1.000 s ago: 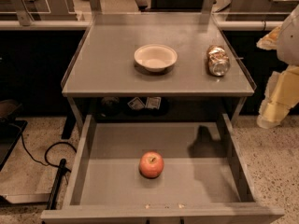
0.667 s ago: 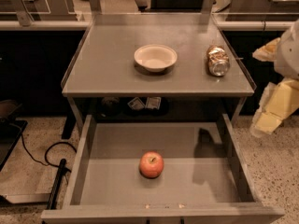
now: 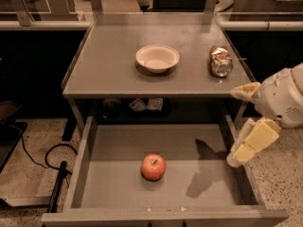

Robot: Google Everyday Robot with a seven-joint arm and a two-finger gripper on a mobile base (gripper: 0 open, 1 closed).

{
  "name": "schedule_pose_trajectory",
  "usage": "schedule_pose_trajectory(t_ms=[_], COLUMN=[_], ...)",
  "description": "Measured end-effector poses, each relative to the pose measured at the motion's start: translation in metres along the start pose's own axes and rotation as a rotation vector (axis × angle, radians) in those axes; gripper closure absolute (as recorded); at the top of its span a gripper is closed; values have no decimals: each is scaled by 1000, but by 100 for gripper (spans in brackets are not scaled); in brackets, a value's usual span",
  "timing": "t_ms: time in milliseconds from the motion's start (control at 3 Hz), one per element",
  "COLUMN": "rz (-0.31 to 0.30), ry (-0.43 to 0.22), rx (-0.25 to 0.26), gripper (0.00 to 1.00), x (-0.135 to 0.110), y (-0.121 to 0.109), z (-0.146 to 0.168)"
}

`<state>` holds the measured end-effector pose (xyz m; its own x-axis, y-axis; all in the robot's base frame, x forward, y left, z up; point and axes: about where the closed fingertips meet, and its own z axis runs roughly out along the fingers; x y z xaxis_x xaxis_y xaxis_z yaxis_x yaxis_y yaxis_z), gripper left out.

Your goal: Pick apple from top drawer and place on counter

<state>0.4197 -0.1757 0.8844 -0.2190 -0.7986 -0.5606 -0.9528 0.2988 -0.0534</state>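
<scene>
The apple (image 3: 153, 167) is small, round and red-orange, and lies on the floor of the top drawer (image 3: 118, 145), near its front middle. The grey drawer is pulled out below the counter (image 3: 113, 65). My gripper (image 3: 242, 122) is at the right, over the drawer's right wall and well to the right of the apple. It is open and empty, with one cream finger (image 3: 245, 91) near the counter's front right corner and the other (image 3: 251, 143) lower down. It casts a shadow on the drawer floor.
A white bowl (image 3: 157, 57) stands mid-counter. A shiny crumpled can (image 3: 220, 60) lies at the counter's right. Small packets (image 3: 146, 104) sit on the shelf under the counter. A black cable (image 3: 52, 160) lies on the floor at the left.
My gripper has moved left and down, from beside the counter's right edge to over the drawer's right wall. The apple, bowl and can have not moved.
</scene>
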Motion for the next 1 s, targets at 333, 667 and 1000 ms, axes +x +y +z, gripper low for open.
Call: schedule_pose_trajectory(t_ms=[333,667,1000], rz=[1,1,-7], ry=[-15,-29,-62], rx=[-5,-13,-37], gripper=[0,0,0], x=[-5,-2,7], y=[2,6,15], z=[0,8,47])
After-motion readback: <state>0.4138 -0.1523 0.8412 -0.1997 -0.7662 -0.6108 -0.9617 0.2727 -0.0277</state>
